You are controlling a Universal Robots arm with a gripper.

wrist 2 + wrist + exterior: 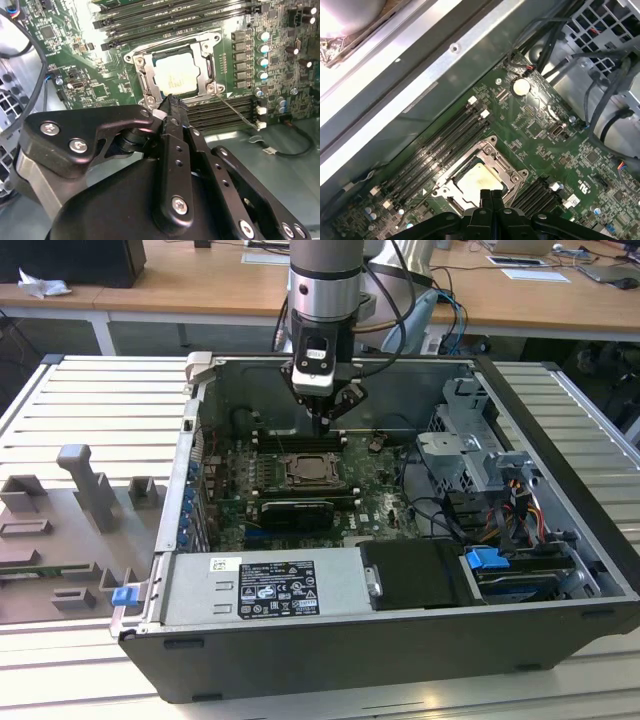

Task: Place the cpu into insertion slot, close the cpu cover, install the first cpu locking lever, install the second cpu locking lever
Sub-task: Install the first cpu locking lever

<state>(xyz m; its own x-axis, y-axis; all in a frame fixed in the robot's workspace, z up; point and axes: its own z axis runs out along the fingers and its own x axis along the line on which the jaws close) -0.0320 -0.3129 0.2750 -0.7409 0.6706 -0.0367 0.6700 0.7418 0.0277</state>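
- While your arm [320, 280] stood plumb over the open computer case [330, 655], its wrist was upright and the gripper [322, 423] pointed straight down inside the case, closer to the far wall than the near one in the exterior view.
- You had the claw clenched: in both wrist views the two black fingers [172, 150] met tip to tip, with nothing held between them.
- Your fingertips hung over one edge of the insertion slot [134, 59], just beside the cpu [175, 75]. I could not tell you whether they touched the metal there.
- You could see the cpu lying flat in the insertion slot, near the middle of the green board [100, 75], with its pale metal top facing up at the gripper.
- You would find no clear long side on it, as it looked near-square. Its edges ran parallel to the memory slots [175, 17] that flanked the socket on two sides.
- Your cpu cover [205, 60] lay down over the chip, its silver frame along the chip's edges and the pale top showing through the window.
- You could make out a thin wire lever [235, 112] in the second wrist view, slanting from one corner of the socket across the nearer memory slots.
- Your case sat on the slatted bench [90, 400], and a black card [295, 510] lay on the board between the socket and the case's near wall.
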